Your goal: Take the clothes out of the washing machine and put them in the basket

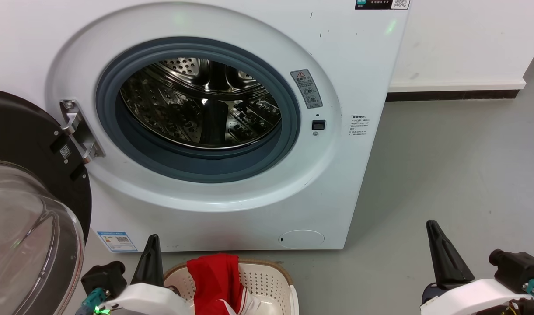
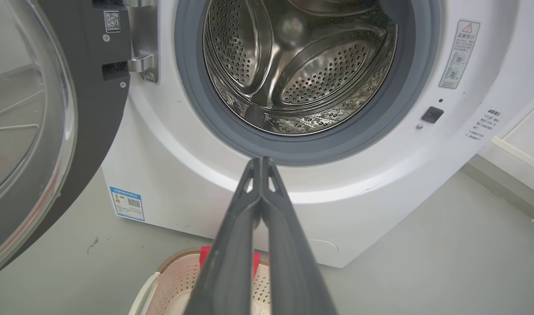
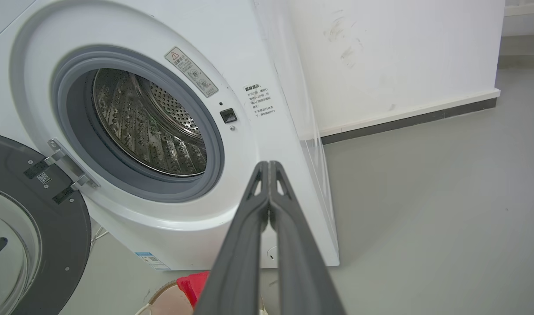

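Drum [image 1: 201, 105] of the washing machine [image 1: 232, 210] looks empty; door [image 1: 30, 210] stands open. Clothes [image 1: 216, 280]: red fabric with white trim, lying in the basket [image 1: 271, 273] on the floor in front of the machine. Left gripper [image 2: 261, 162] and right gripper [image 3: 269, 164]: fingers pressed together, holding nothing. Fabric judged light, limp and prone to sag; best pinched at a bunched fold.

The washing machine [image 1: 232, 218] stands on the floor [image 1: 446, 166], with the wall [image 1: 463, 39] behind it to the right and its door [image 1: 26, 144] swung open to the left. The basket [image 1: 267, 273] sits on the floor just before the machine. The clothes [image 1: 216, 280] lie in the basket, draped over its far rim. The left claw [image 1: 153, 245] is just left of the basket, the right claw [image 1: 435, 232] well apart to its right.
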Available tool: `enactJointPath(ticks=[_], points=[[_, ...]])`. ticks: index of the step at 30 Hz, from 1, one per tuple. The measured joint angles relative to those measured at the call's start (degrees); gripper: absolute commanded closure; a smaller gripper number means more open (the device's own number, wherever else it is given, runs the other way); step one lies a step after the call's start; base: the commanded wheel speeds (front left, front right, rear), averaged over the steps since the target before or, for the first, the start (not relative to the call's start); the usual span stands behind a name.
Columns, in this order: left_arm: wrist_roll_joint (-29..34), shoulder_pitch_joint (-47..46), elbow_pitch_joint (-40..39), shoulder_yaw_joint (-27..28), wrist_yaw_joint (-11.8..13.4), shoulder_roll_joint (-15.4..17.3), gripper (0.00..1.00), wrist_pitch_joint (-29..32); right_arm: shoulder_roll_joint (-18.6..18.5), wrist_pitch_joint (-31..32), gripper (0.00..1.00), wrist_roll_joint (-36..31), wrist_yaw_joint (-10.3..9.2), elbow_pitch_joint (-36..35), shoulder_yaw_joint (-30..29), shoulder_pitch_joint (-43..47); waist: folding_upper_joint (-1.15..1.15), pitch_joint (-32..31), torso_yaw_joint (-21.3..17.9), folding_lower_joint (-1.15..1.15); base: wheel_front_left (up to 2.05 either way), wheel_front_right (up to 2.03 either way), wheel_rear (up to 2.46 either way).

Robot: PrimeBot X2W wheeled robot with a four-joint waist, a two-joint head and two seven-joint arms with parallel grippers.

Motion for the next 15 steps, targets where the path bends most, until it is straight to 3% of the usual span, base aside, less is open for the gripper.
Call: enactJointPath(ticks=[15], points=[[-14.2, -1.2, 0.3, 2.2, -2.2, -0.5, 1.00, 3.5, -0.6, 1.3, 1.00, 15.3, -0.01, 2.6, -0.5, -2.2, 0.00, 0.2, 0.2, 0.00, 0.00, 0.00, 0.00]])
